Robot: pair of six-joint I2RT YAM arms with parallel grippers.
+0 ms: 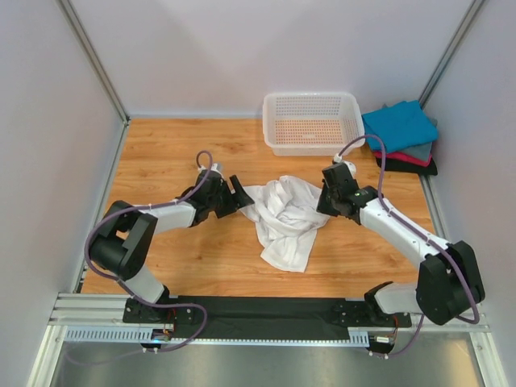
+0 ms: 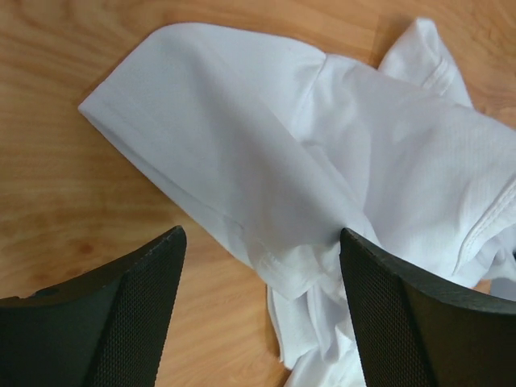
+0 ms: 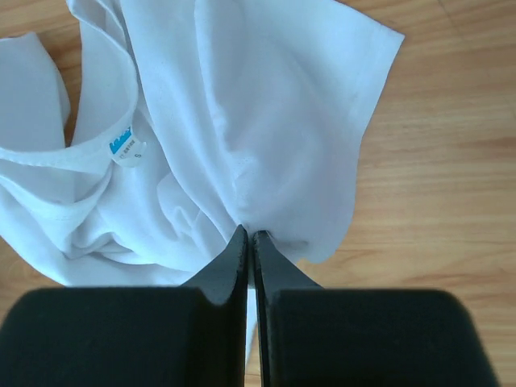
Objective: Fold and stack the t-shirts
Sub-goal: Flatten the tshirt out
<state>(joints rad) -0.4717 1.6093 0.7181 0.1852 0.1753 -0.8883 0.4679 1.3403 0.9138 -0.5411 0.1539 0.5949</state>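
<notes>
A crumpled white t-shirt [image 1: 284, 218] lies in the middle of the wooden table. Its blue neck label [image 3: 121, 143] shows in the right wrist view. My right gripper [image 1: 328, 199] is shut on a fold of the white shirt's right side [image 3: 250, 235], cloth bunched at the fingertips. My left gripper [image 1: 240, 192] is open at the shirt's left edge; in its wrist view [image 2: 262, 258] a sleeve and hem [image 2: 242, 161] lie between and ahead of the spread fingers. Folded teal-blue [image 1: 399, 125], grey, red [image 1: 403, 157] and black shirts are stacked at the back right.
A white mesh basket [image 1: 313, 121] stands at the back, next to the folded stack. Grey walls close in the table on the left, back and right. A black mat lies along the near edge by the arm bases.
</notes>
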